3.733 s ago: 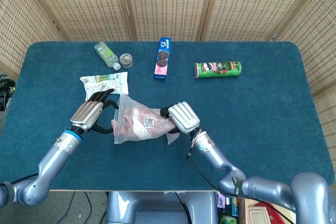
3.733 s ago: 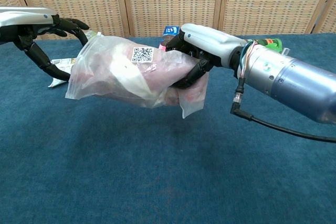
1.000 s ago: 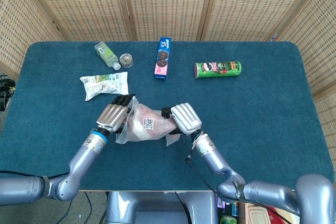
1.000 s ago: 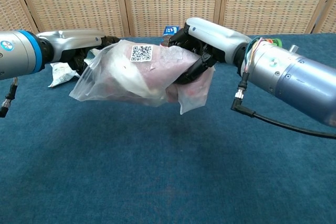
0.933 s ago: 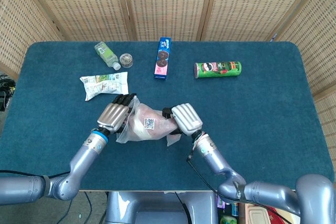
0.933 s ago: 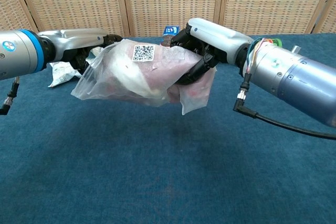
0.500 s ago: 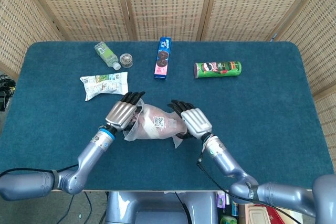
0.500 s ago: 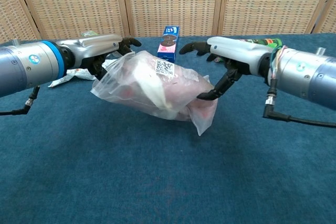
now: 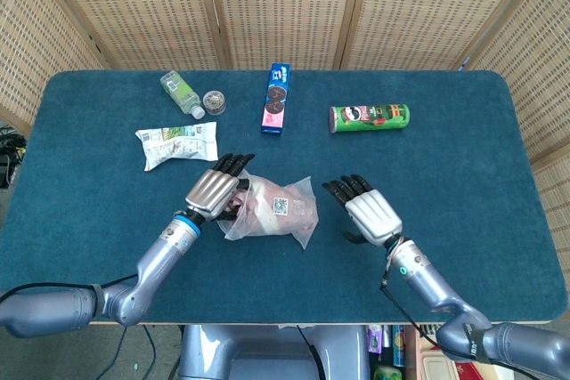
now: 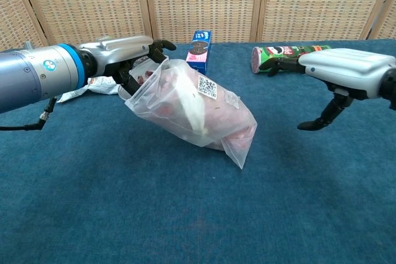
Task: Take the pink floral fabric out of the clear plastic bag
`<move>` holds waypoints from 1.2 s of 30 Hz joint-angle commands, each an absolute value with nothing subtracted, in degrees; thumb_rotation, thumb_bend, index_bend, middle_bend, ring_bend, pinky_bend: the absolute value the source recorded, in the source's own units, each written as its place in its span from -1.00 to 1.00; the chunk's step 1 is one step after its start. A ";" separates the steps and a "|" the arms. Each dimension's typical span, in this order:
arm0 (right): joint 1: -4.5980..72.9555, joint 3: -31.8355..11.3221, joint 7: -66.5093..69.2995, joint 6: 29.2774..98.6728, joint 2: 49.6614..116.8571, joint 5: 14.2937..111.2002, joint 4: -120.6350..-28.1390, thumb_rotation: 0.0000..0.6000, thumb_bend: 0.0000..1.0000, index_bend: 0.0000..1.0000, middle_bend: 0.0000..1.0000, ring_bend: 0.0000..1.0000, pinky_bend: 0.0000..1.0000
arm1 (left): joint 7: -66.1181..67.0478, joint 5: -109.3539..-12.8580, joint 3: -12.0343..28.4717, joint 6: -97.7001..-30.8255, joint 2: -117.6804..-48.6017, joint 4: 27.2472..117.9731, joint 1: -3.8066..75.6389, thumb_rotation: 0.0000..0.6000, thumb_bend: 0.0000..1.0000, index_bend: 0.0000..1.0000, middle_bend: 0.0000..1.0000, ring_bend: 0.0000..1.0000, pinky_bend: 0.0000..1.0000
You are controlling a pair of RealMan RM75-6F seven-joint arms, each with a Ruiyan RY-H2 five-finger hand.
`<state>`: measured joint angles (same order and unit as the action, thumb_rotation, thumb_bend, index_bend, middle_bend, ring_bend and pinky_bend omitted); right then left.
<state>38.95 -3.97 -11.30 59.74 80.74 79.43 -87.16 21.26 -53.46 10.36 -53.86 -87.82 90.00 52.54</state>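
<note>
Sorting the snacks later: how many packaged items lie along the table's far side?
4: bottle far left, wrapper just nearer, cookie box centre, chips can right. Nothing looks hidden.

Clear bag (image 9: pixel 272 213) shows pink fabric (image 10: pixel 185 106) with white bits; behind the bag, a green can (image 9: pixel 370 117) on the dark teal table (image 9: pixel 463 175).

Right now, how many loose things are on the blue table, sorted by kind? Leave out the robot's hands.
Clear plastic bag holding pink fabric: 1
Bottle, lying down: 1
Small round container: 1
Cookie box: 1
Chip can, on its side: 1
Flat printed packet: 1
Total: 6
</note>
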 commanded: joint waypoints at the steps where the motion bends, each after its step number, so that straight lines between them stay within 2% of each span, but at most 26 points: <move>1: 35.83 3.25 -11.15 71.61 81.20 97.17 -74.36 1.00 -0.51 -0.65 0.08 -0.03 -0.06 | 22.61 -52.89 10.86 -53.50 -87.80 89.85 53.39 1.00 -0.02 0.33 -1.00 -1.00 -1.00; 3: 36.13 6.08 -11.98 76.82 82.78 105.74 -66.65 1.00 -0.54 -0.62 0.25 0.12 0.21 | 23.32 -52.06 11.62 -53.23 -87.90 89.53 54.10 1.00 -0.02 0.33 -1.00 -1.00 -1.00; 6: 37.28 7.47 -13.81 80.64 85.18 112.26 -59.56 1.00 -0.62 -0.61 0.36 0.21 0.40 | 24.94 -50.82 11.94 -52.75 -87.81 89.28 55.00 1.00 -0.02 0.33 -1.00 -1.00 -1.00; 9: 39.20 7.91 -15.87 81.31 86.79 116.04 -56.20 1.00 -0.67 -0.59 0.42 0.26 0.51 | 26.07 -49.19 12.15 -52.22 -87.58 89.89 55.67 1.00 -0.02 0.33 -1.00 -1.00 -1.00; 19: 44.41 7.64 -17.50 77.33 90.53 119.42 -55.99 1.00 -0.62 -0.42 0.48 0.31 0.59 | 28.81 -47.61 11.80 -53.25 -87.36 91.27 56.64 1.00 -0.02 0.33 -1.00 -1.00 -1.00; 25: 45.63 6.81 -18.30 74.65 92.22 118.34 -56.10 1.00 -0.33 -0.38 0.50 0.33 0.61 | 29.14 -47.35 11.52 -53.69 -86.86 91.85 56.60 1.00 -0.02 0.33 -1.00 -1.00 -1.00; 32: 46.00 6.30 -18.60 72.97 93.83 117.01 -54.92 1.00 -0.32 -0.33 0.58 0.40 0.82 | 28.82 -47.49 11.28 -53.56 -86.54 92.06 56.55 1.00 -0.02 0.33 -1.00 -1.00 -1.00; 36: 46.08 6.20 -18.73 72.21 94.75 116.37 -54.09 1.00 -0.32 -0.32 0.59 0.40 0.83 | 28.56 -47.62 11.20 -53.52 -86.45 91.95 56.52 1.00 -0.02 0.33 -1.00 -1.00 -1.00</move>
